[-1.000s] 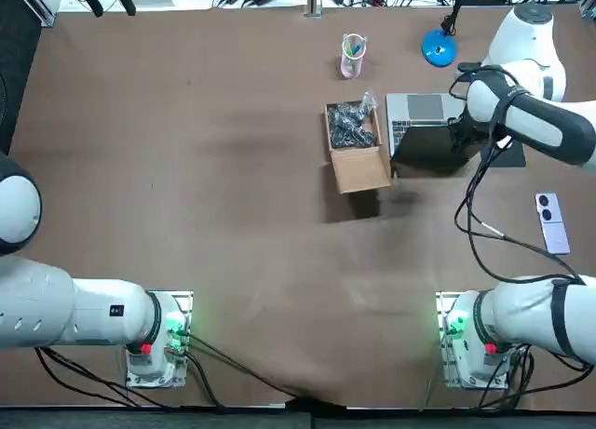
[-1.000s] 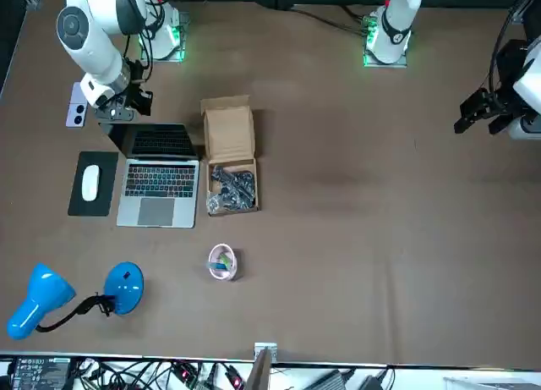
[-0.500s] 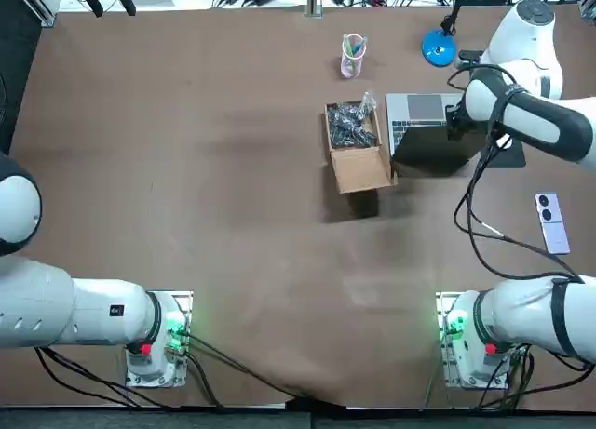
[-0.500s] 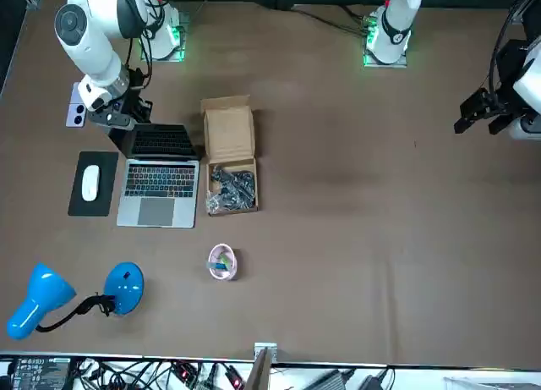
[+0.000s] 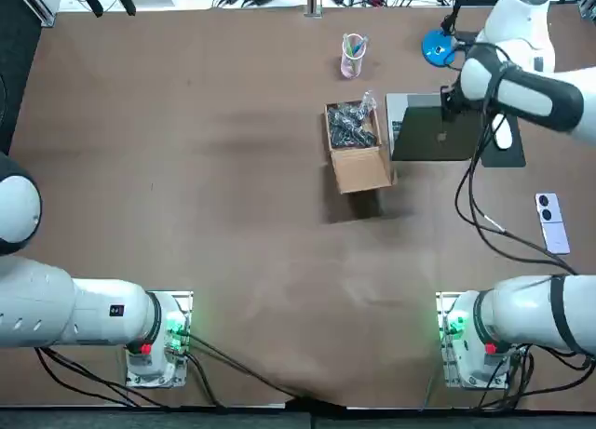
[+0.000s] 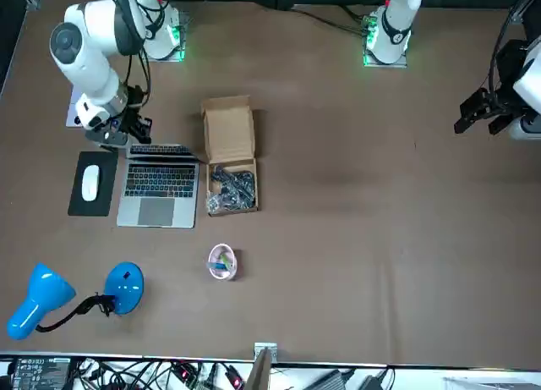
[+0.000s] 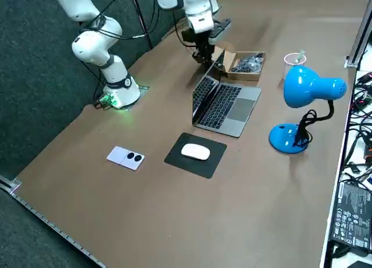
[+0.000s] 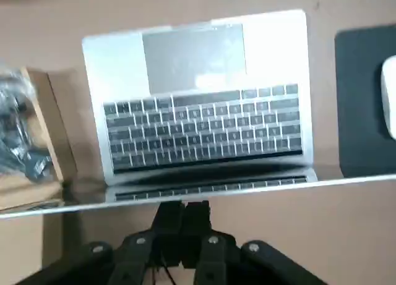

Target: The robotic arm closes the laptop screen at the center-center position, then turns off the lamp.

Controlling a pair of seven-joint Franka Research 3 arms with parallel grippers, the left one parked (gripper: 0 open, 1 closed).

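Note:
The silver laptop (image 6: 158, 189) lies at the table's middle right, its dark lid (image 5: 434, 136) standing about upright behind the keyboard (image 8: 204, 131). My right gripper (image 8: 184, 208) is shut, with both fingers pressed together against the back of the lid's top edge (image 8: 204, 195). From overhead, the gripper (image 5: 450, 107) sits above the lid's far part; from the right side, the gripper (image 7: 203, 56) stands behind the raised lid (image 7: 201, 93). The blue lamp (image 6: 46, 299) stands past the laptop at the far edge, its base (image 5: 438, 46) apart from the gripper.
An open cardboard box (image 5: 356, 142) with dark parts sits right beside the laptop. A pink cup (image 5: 352, 55) with pens stands near the far edge. A white mouse (image 6: 90, 183) lies on a black pad (image 6: 80, 205). A phone (image 5: 551, 221) lies closer to the arm's base.
My right gripper has moved toward the table's far side, pushing the lid's top edge. The lid has swung from leaning back to about upright.

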